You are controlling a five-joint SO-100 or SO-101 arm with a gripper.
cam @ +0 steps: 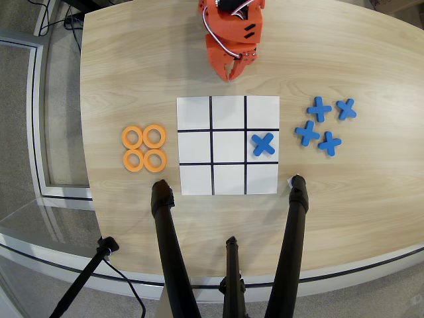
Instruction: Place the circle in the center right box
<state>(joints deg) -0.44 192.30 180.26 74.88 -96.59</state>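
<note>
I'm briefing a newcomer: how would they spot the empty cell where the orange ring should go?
Find the white nine-cell board mid-table in the overhead view. Take its middle row: the target cell is the end square nearest the four orange rings. It is blank, whereas the opposite end cell holds a blue cross.

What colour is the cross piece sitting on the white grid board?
Blue. The cross lies in a middle-row end cell of the board, clearest in the overhead view.

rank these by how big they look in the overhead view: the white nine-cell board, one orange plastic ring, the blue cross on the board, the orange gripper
1. White black-lined nine-cell board, by far the largest.
2. Orange gripper, though it sits nearer the camera, so unsure.
3. Flat orange plastic ring and blue cross-shaped piece look about alike; no ranking.
</note>
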